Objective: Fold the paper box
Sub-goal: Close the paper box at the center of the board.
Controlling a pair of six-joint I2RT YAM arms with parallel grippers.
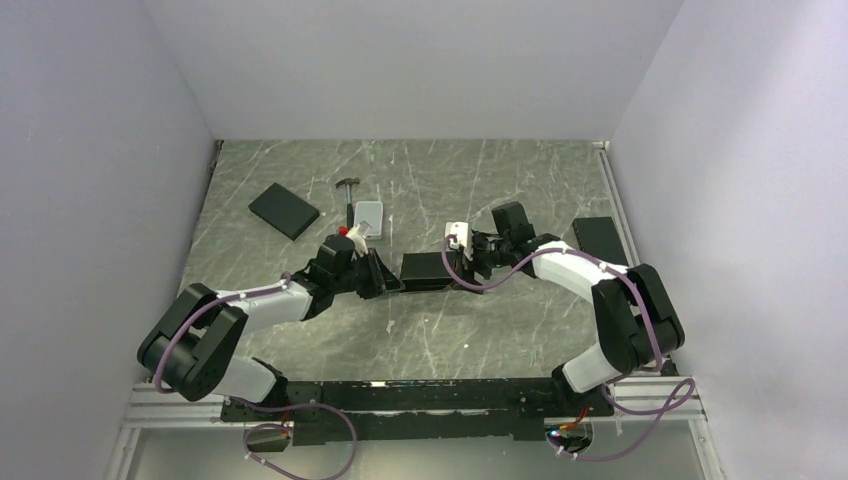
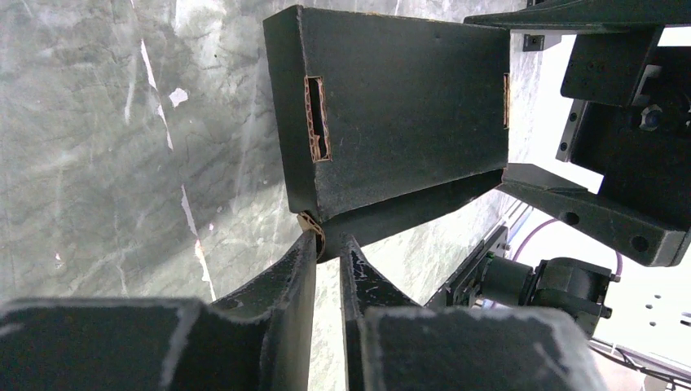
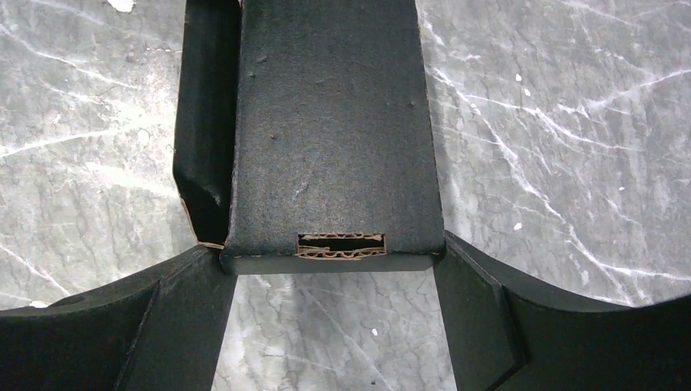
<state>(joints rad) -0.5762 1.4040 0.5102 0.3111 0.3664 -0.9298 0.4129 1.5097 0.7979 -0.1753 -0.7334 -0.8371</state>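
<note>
Right gripper (image 3: 332,248): wide, clamped the paper box (image 3: 326,122) end between its fingers
Left gripper (image 2: 327,244): stood nearly closed, flap corner (image 2: 310,221) at its tips; grip unclear

Matte black cardboard paper box (image 1: 428,270), folded into a shallow, closed rectangular mailer, at the middle of the grey marbled table (image 1: 450,330), long axis running left to right. Top panel flat and slightly scuffed. Brown corrugated core exposed at narrow slots cut into both short ends. Along one long edge, a side flap (image 3: 204,122) not tucked home, angled away from the body, raw corner curling.
</note>
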